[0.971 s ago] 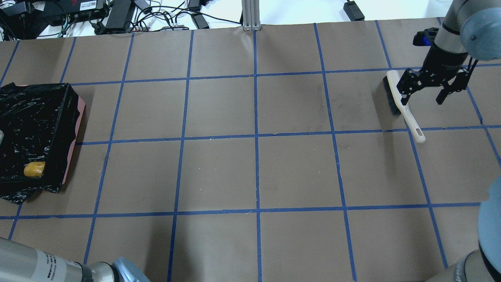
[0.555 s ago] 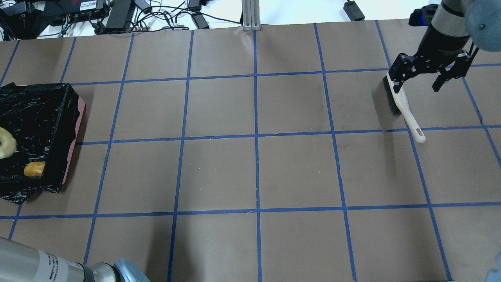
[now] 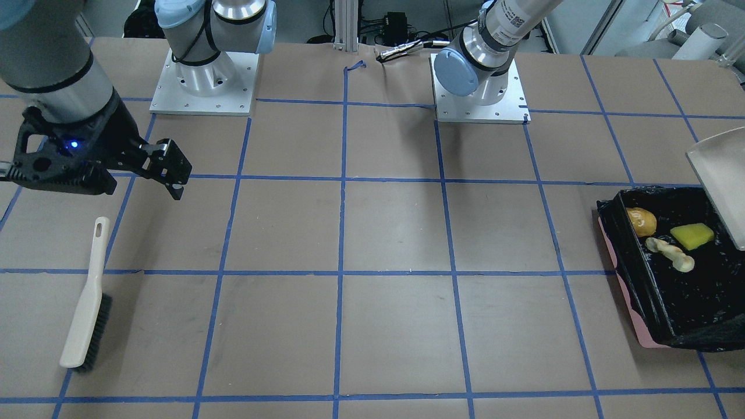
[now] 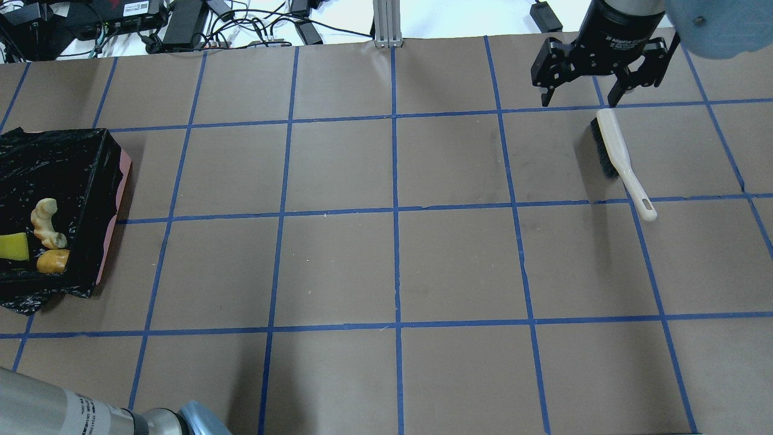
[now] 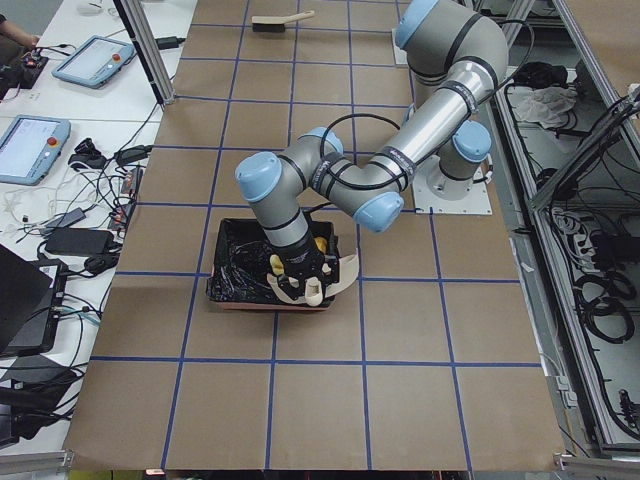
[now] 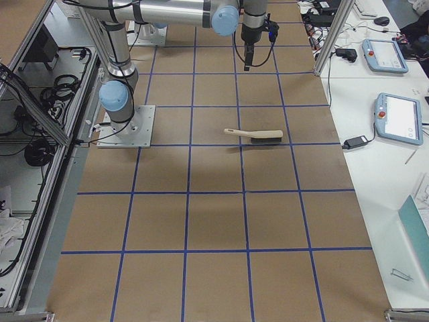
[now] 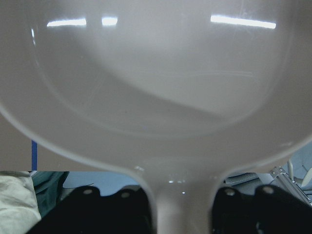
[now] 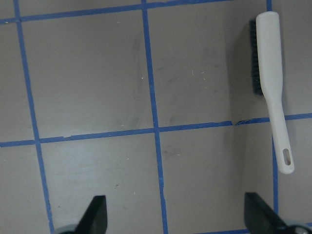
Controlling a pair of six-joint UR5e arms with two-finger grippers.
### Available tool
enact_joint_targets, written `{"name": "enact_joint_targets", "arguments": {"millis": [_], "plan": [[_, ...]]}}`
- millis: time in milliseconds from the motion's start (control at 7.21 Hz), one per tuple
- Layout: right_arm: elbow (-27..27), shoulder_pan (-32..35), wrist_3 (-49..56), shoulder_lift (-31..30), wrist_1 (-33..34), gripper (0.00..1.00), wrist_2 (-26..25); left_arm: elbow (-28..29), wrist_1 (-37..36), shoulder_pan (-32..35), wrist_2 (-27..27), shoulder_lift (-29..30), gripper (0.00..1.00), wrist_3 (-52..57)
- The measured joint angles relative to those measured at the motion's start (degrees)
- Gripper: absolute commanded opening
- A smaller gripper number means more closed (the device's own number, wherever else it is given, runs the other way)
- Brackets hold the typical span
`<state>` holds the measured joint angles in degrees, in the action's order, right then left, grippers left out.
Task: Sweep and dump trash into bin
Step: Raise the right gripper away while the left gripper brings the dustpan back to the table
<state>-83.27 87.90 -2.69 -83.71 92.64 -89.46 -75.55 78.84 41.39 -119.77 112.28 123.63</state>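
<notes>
The bin [image 4: 115, 175] with its black bag stands at the table's left end; it also shows in the front view [image 3: 646, 291]. In it lie the orange-brown potato [image 4: 52, 261], the yellow wedge [image 4: 12, 246] and the cream crescent [image 4: 47, 223]. My left gripper [image 7: 178, 209] is shut on the handle of the beige dustpan [image 7: 156, 87], which is held tilted over the bin [image 3: 722, 180]. My right gripper [image 4: 578, 96] is open and empty above the table's far right, just beyond the brush [image 4: 616, 151].
The white brush with dark bristles lies flat on the table [image 8: 270, 73], its handle pointing toward the robot's side. Cables and power bricks [image 4: 181, 21] lie beyond the far edge. Blue tape lines grid the brown table.
The cream crescent and the yellow wedge have dropped into the bin beside the potato. My open right gripper has moved off the brush toward the far edge.
</notes>
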Motion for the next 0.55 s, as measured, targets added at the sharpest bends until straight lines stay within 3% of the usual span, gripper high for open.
{"name": "enact_joint_targets", "arguments": {"millis": [277, 555], "plan": [[-0.22, 0.18, 0.09, -3.09, 0.48, 1.00, 0.45, 0.10, 1.54, -0.18, 3.53, -1.23, 0.00, 0.62], [-1.42, -0.19, 0.17, -3.56, 3.93, 1.00, 0.25, 0.14, 5.41, -0.20, 13.43, -2.87, 0.00, -0.25]]}}
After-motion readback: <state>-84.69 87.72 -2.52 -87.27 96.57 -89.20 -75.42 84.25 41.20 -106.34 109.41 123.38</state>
